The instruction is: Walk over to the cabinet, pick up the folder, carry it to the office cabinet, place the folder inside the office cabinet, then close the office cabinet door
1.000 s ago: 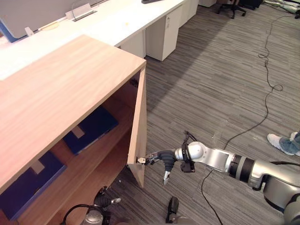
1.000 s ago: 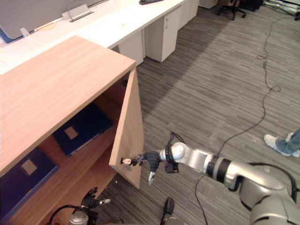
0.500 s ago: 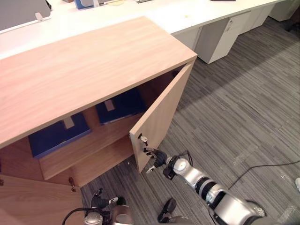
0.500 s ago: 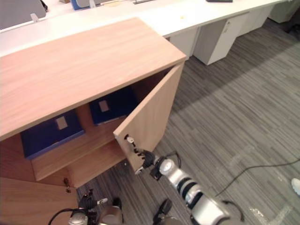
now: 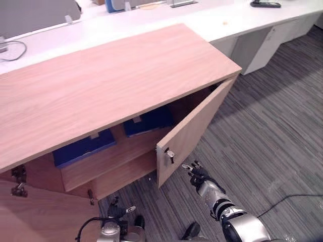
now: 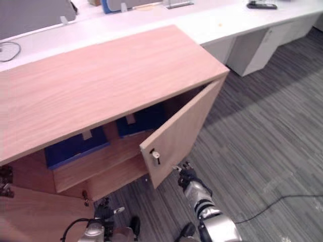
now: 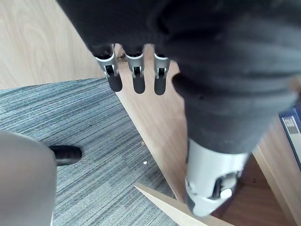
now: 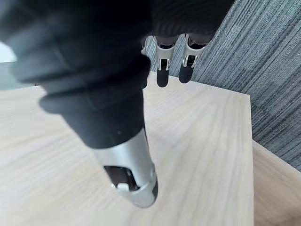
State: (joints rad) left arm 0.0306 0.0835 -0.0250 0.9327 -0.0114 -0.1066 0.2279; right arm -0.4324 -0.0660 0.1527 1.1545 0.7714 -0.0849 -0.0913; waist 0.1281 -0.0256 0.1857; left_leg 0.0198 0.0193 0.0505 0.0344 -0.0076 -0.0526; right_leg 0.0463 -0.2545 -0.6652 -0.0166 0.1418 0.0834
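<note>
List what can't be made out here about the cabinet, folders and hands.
Folders: the cabinet top hides most of each in the eye views; full count unclear.
Right hand: too small in the eye views to tell whether it touches the right door.
Left door: cut off by the eye views' lower-left edge.
Lower compartment: largely hidden behind the right door.

Looking steeply down from the head, shared across both eye views: cabinet and half-open door. From each wrist, very near, facing wood and carpet.
</note>
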